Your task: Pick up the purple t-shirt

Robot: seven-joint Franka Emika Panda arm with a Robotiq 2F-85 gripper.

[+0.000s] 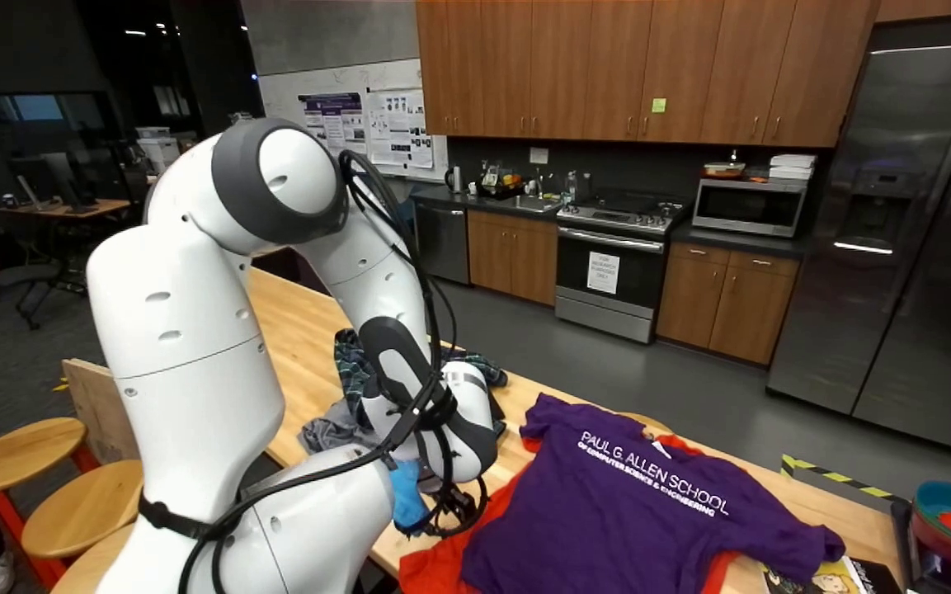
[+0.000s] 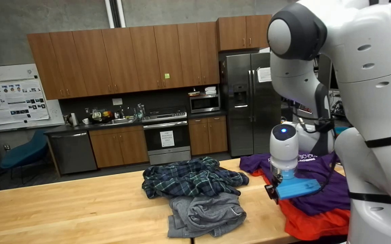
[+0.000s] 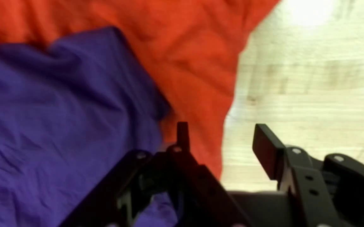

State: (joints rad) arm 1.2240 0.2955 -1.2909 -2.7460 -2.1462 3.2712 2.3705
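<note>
The white arm (image 1: 195, 396) has black cables (image 1: 430, 309) and a black claw (image 3: 223, 138).

T-shirt (image 1: 623, 507) atop garment (image 2: 317, 222) on table (image 2: 80, 210), right of clothes (image 2: 197, 186) in both exterior views

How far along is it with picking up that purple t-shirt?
Done: the open gripper is near the purple t-shirt. In hand: the grasp, probably; red cloth and tabletop show between its fingers. Left: gripping and lifting the shirt, which lies spread over that cloth.

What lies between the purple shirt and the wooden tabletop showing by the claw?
The wrist view shows red cloth between the purple shirt and the tabletop.
</note>
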